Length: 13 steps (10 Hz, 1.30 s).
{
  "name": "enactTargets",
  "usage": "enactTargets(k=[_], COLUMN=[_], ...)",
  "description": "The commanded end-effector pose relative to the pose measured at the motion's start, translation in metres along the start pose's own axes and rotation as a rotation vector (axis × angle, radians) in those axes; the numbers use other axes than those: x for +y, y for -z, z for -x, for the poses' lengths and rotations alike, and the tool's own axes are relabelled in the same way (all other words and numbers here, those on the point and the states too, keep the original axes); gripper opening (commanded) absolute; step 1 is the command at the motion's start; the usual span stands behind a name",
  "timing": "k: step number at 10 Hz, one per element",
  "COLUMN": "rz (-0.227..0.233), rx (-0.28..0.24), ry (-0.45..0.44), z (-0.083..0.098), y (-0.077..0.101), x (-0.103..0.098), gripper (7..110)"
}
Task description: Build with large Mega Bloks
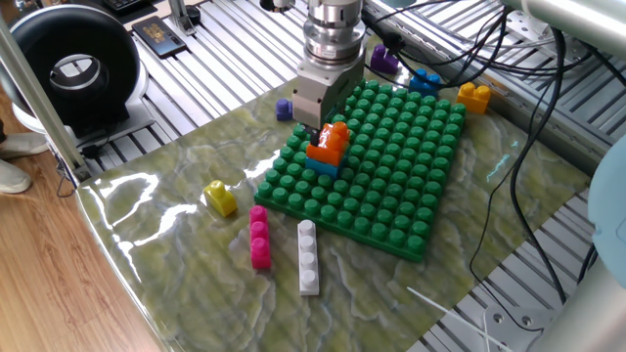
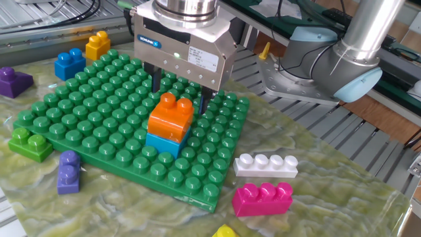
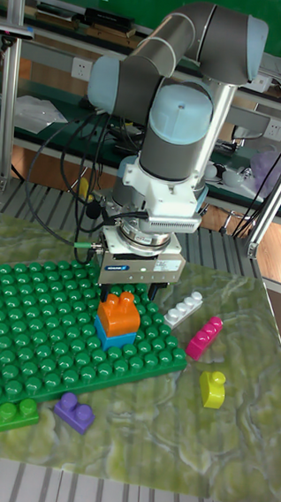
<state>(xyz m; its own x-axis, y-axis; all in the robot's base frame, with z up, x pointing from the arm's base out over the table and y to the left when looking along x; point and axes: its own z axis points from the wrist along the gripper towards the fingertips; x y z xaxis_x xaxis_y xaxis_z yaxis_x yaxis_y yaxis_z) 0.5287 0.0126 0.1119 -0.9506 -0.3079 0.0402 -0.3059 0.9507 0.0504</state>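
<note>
— Tall fixed view: is the gripper (image 3: 136,293) letting go?
— Yes, fingers are standing apart around the orange brick (image 2: 171,116), which is sitting on the light blue brick (image 2: 164,143) on the baseplate (image 2: 79,131).
— Risk?
— A finger could be snagging it, toppling the stack.
</note>
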Motion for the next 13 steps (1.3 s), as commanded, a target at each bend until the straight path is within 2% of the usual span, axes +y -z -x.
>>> enactTargets(k=[1,2,5,6,7,8,9,10,11,12,13], rz=[-0.003,-0.04,-0.021,0.027,0.012,-0.019,-0.003,-0.007,-0.012,-0.009,-0.012], rx=[-0.038,-0.039,-0.032,-0.045,-0.031,0.011,0.032,0.022,-0.006,-0.028,-0.029], ry=[-0.056,-0.069,-0.079,-0.053,-0.054,0.021,0.044,0.042,0.018,-0.022,-0.032], z=[0.012,0.013,0.011,0.014,0.01,0.0,-0.005,-0.003,0.005,0.011,0.011], y=[0.008,0.009,0.009,0.01,0.01,0.012,0.013,0.013,0.013,0.013,0.013], x=[0.004,-0.004,0.0,0.011,0.007,-0.005,-0.003,-0.004,-0.005,-0.005,-0.006], gripper=[66,7,7,22,22,66,66,66,107,107,107])
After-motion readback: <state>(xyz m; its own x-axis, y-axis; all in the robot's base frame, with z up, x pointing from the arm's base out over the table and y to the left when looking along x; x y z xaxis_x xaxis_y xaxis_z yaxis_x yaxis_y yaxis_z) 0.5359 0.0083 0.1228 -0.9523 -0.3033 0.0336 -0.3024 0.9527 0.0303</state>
